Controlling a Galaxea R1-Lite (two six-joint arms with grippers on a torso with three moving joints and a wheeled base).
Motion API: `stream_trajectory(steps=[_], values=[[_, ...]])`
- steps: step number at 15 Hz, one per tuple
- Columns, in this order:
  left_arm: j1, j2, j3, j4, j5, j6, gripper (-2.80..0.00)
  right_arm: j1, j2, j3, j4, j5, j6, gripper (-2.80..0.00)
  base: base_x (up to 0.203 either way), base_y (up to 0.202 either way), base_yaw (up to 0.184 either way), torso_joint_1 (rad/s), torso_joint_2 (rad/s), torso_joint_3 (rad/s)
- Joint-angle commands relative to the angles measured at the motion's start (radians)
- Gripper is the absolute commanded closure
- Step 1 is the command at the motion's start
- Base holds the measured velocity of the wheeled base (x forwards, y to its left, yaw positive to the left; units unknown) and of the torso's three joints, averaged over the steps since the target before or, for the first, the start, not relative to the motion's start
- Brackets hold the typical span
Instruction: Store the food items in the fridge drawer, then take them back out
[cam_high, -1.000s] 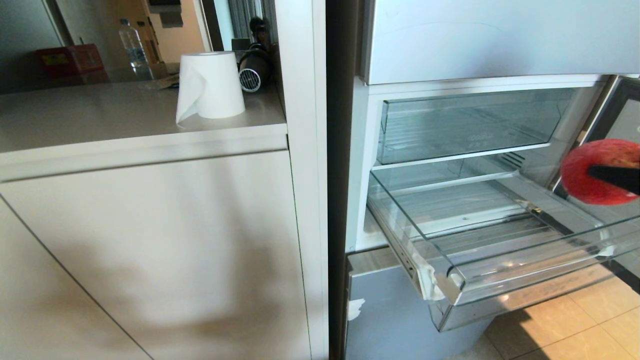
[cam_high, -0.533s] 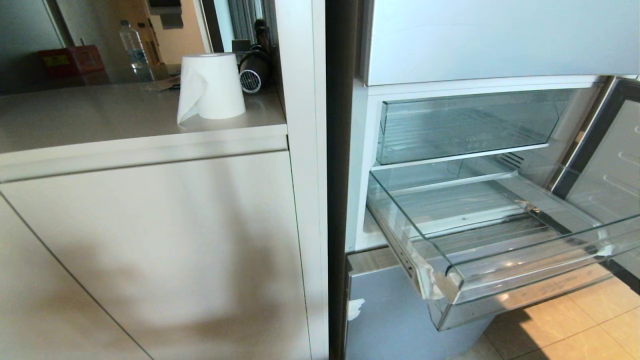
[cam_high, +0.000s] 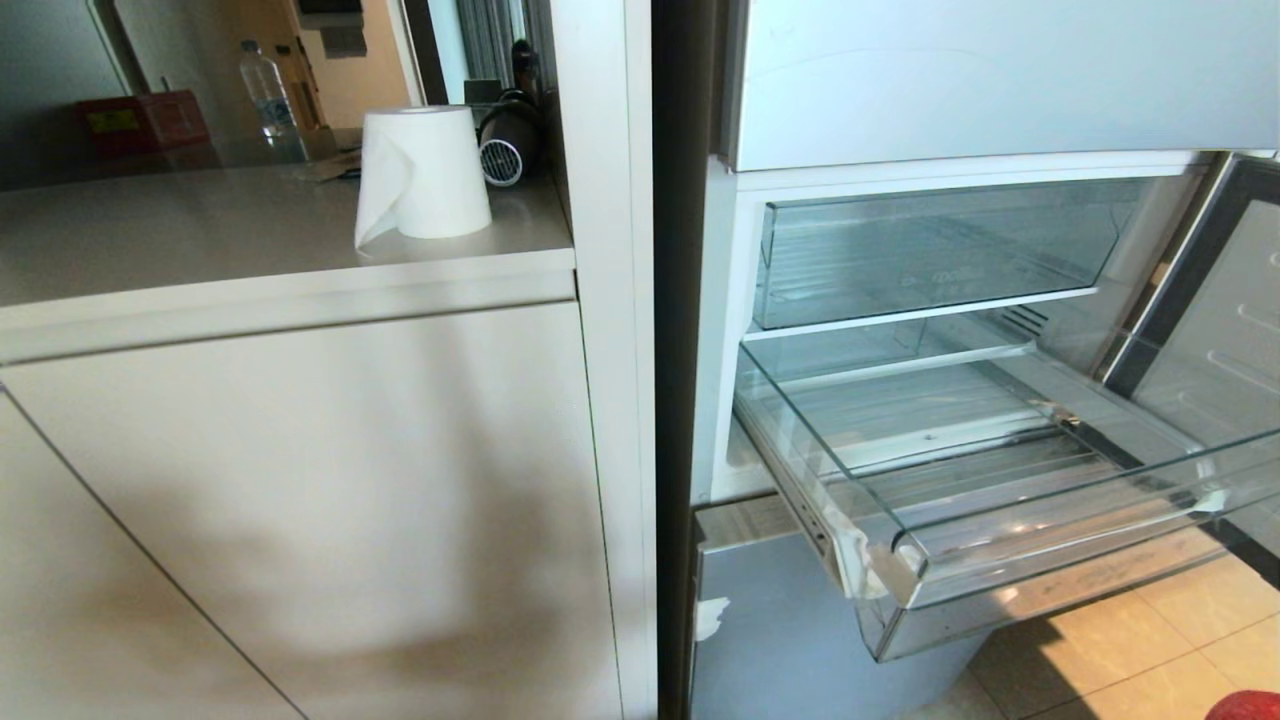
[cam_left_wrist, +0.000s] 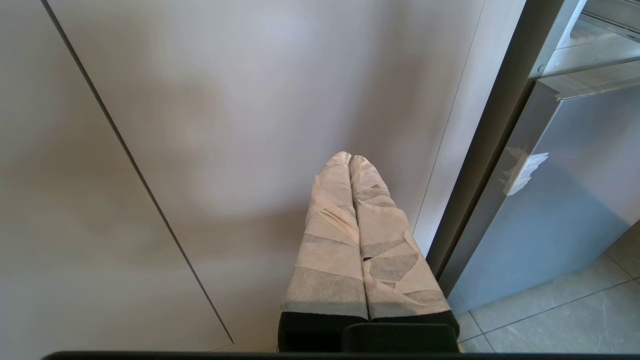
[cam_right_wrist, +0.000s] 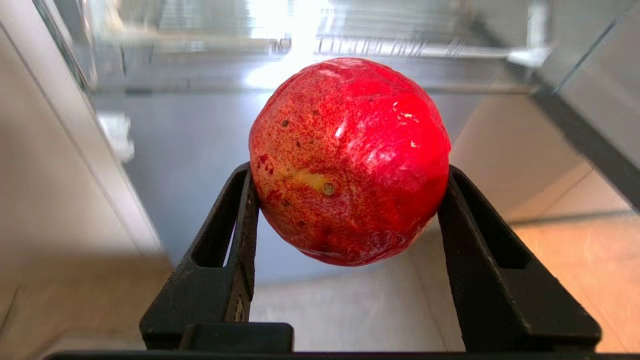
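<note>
On the far left, a water bottle (cam_high: 264, 92) stands at the back of the counter (cam_high: 200, 235), and a roll of paper towel (cam_high: 420, 172) sits near the counter's front edge, with a small black appliance (cam_high: 508, 135) just behind it to the right. Below the counter, the left gripper (cam_left_wrist: 350, 161) hangs in front of the pale cabinet door (cam_high: 300, 510), its taped jaws pressed together with nothing between them. To the right is the open fridge. Its clear upper bin (cam_high: 930, 250) is pushed in, while below it the fridge drawer (cam_high: 1000, 540) is pulled out over the tiled floor (cam_high: 1130, 660); nothing lies on its ribbed bottom. At the near right, low by the floor, the right gripper (cam_right_wrist: 350, 175) clamps its black jaws on either side of a red apple (cam_right_wrist: 350, 160), held in front of the fridge and outside the drawer. In the head view only a red sliver shows at the bottom right corner.
</note>
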Motion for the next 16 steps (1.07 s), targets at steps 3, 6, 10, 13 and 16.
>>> stream_trajectory(steps=[3,6,10,13,16], values=[[0.0,0.0,0.0,0.0,0.0,0.0,0.0,-0.005,-0.087,0.009,-0.005,-0.012,0.064,0.0,0.0,0.0,0.0,0.0,0.0,0.0],[0.0,0.0,0.0,0.0,0.0,0.0,0.0,-0.004,-0.087,0.009,-0.008,-0.022,0.113,0.0,0.0,0.0,0.0,0.0,0.0,0.0],[0.0,0.0,0.0,0.0,0.0,0.0,0.0,-0.004,-0.087,0.009,-0.008,-0.022,0.113,0.0,0.0,0.0,0.0,0.0,0.0,0.0],[0.0,0.0,0.0,0.0,0.0,0.0,0.0,-0.004,-0.087,0.01,-0.008,-0.022,0.113,0.0,0.0,-0.001,-0.031,0.006,0.0,0.001],[0.0,0.0,0.0,0.0,0.0,0.0,0.0,-0.004,-0.087,0.009,-0.008,-0.022,0.115,0.0,-0.003,0.004,-0.17,0.001,0.0,0.002]])
